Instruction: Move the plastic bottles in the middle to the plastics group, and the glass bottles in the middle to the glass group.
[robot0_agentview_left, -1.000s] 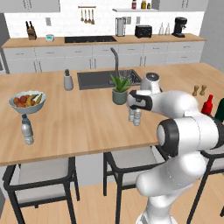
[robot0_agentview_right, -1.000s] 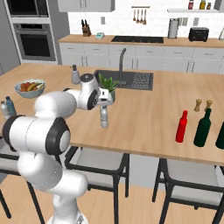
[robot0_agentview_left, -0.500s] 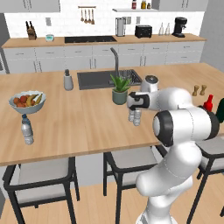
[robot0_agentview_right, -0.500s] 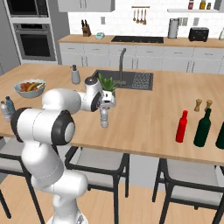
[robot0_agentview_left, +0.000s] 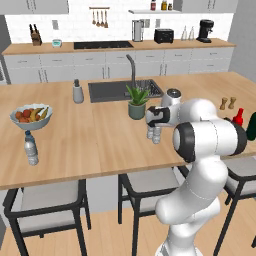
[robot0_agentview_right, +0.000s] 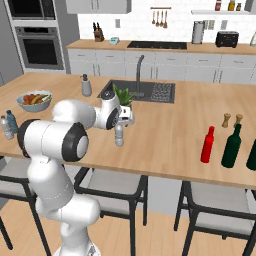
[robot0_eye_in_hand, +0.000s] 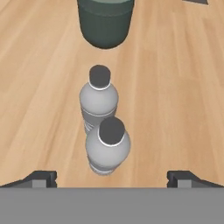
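1. Table: a long wooden island. The potted plant stands about mid-table and serves as the landmark below.
2. Arm: over the last second the elbow has swung round and the hand has eased a little lower and closer in. It now hangs just in front of the plant, on the stool side. Nothing on the table has moved in that time.
3. Glass group: the dark green bottle stands far to the plant's right, near the table's front edge.
4. Red bottle: upright, just beside the green bottle and on its plant-ward side. The glass half of the task looks done.
5. Plastics group: the blue-capped bottle is well off to the plant's left.
6. Plastic bottles: both are upright just in front of the plant, not yet moved. In the hand view the nearer one touches or overlaps the farther one, with the plant pot beyond them.
7. Fingers: spread wide and pinching nothing. The tips straddle the nearer bottle from above and are apart from it.
8. Meaning: the arm's shift looks like lining up for a top grasp on the nearer bottle. Still to do are the descent, the grip and the long carry left. The neighbouring bottle sits tight against it and could get knocked.
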